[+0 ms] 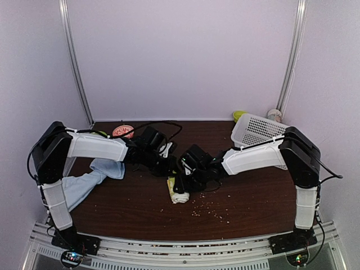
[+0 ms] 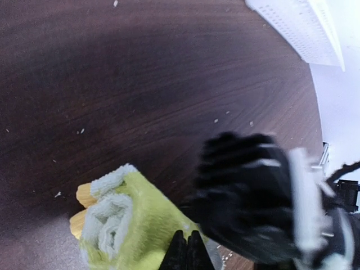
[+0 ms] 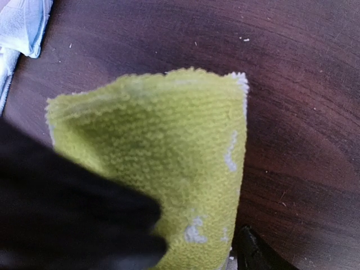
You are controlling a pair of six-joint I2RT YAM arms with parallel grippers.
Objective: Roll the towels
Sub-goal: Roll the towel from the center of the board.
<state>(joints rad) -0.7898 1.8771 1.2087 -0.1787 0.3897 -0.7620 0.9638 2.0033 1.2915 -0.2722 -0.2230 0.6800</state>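
Looks about half done. Lime-green towel [image 1: 179, 191] already wound into a short roll at centre of the bench [image 1: 253, 191], spiral end plain in the left wrist view. Left pincer [image 2: 188, 250] closed tight, tips together at the roll's far end. Right pincer [image 3: 194, 242] straddling the same roll, jaws apart; gripping or merely flanking, cannot tell. Left to do: pale blue towel [image 1: 84, 183], loose and unrolled at left of the frame, partly tucked under the left arm [image 1: 95, 145]. Around: white basket [image 1: 257, 130] at upper right, crumbs [image 1: 208, 211] scattered below centre. In the way: both arms crowded over the green roll, the left one lying across the blue cloth.
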